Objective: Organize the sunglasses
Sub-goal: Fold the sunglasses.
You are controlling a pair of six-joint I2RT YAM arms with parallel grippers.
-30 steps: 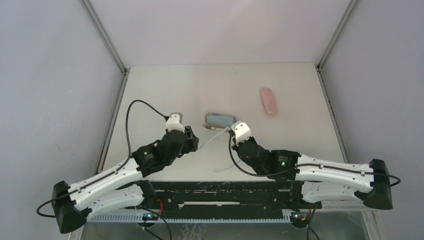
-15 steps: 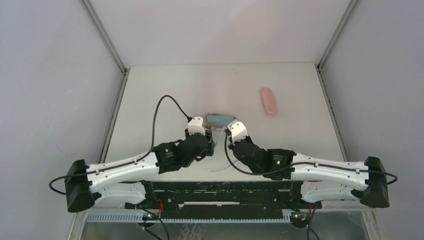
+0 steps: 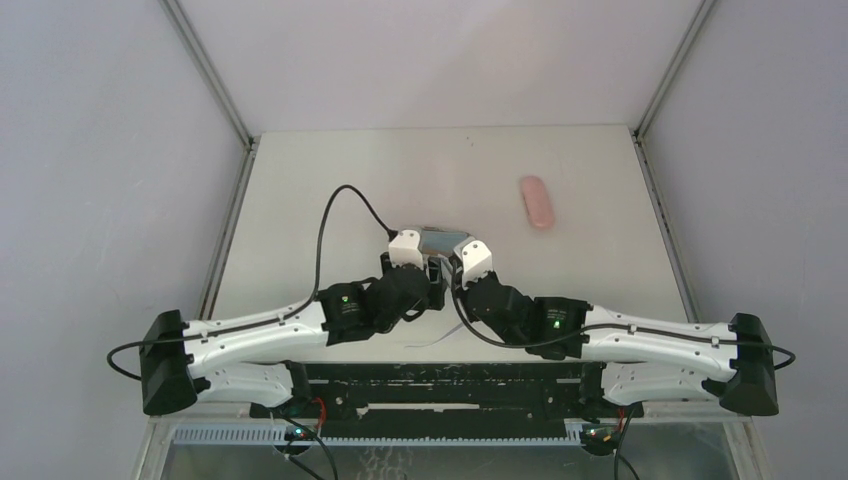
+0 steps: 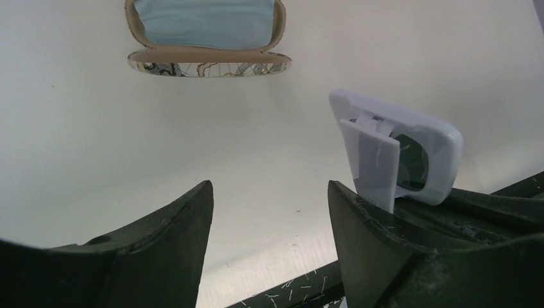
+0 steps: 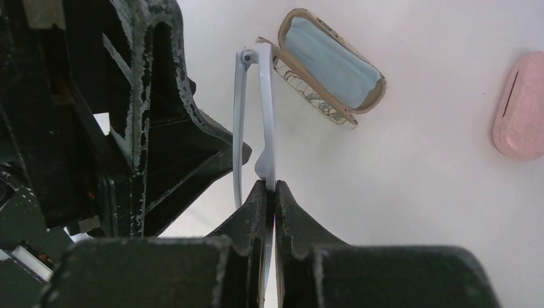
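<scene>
The white-framed sunglasses (image 5: pixel 266 109) hang above the table, pinched at the frame by my right gripper (image 5: pixel 270 186), which is shut on them. One thin white arm lies close along the frame. In the left wrist view the same sunglasses (image 4: pixel 410 154) show a dark lens, just right of my left gripper (image 4: pixel 269 192). That gripper is open with only bare table between its fingers; its right finger (image 4: pixel 359 218) sits right beside the folded arm. From above, both grippers (image 3: pixel 425 275) (image 3: pixel 452 272) meet at the table's middle and hide the glasses.
An open patterned case (image 4: pixel 208 63) with a light-blue cloth (image 4: pixel 205 22) inside lies just beyond the grippers, also seen from above (image 3: pixel 445 238). A pink oval case (image 3: pixel 537 202) lies to the far right. Grey walls enclose the white table (image 3: pixel 330 190).
My left arm has swung right, up against the right gripper, and its jaws have widened. The sunglasses' outstretched arm now lies close to the frame. The right gripper has shifted slightly left.
</scene>
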